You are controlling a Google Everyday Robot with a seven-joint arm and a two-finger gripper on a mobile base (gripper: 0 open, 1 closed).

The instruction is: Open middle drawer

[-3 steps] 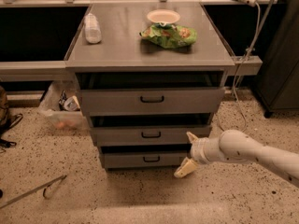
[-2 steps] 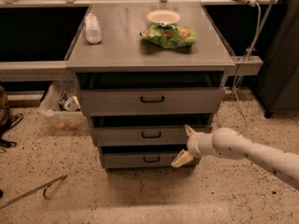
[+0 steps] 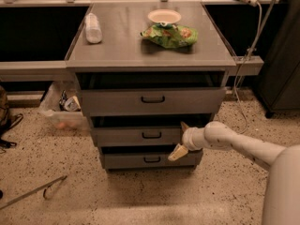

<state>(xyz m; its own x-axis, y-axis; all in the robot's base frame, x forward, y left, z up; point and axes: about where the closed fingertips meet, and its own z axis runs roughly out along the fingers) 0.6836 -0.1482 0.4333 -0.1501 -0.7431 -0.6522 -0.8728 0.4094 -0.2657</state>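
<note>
my gripper (image 3: 180, 139) hangs at the right end of the middle drawer (image 3: 136, 137), in front of the cabinet, with my pale arm (image 3: 234, 143) reaching in from the lower right. the two fingers are spread apart: the upper one (image 3: 184, 125) sits by the top edge of that drawer's front and the lower one (image 3: 177, 153) lies across the bottom drawer (image 3: 140, 160). nothing is between them, and i cannot tell whether either finger touches metal.

the middle drawer is second of three in the grey metal cabinet, under the top drawer (image 3: 152, 101). its small black loop handle (image 3: 151, 135) is centred on the front, left of my gripper and apart from it. a dark gap shows above the front.

on the cabinet top (image 3: 117, 50) a white bottle (image 3: 93, 28) lies on its side at the left. a white bowl (image 3: 164, 17) sits at the back, and a green snack bag (image 3: 169, 35) lies just in front of it. the bag's print is too small to read.
</note>
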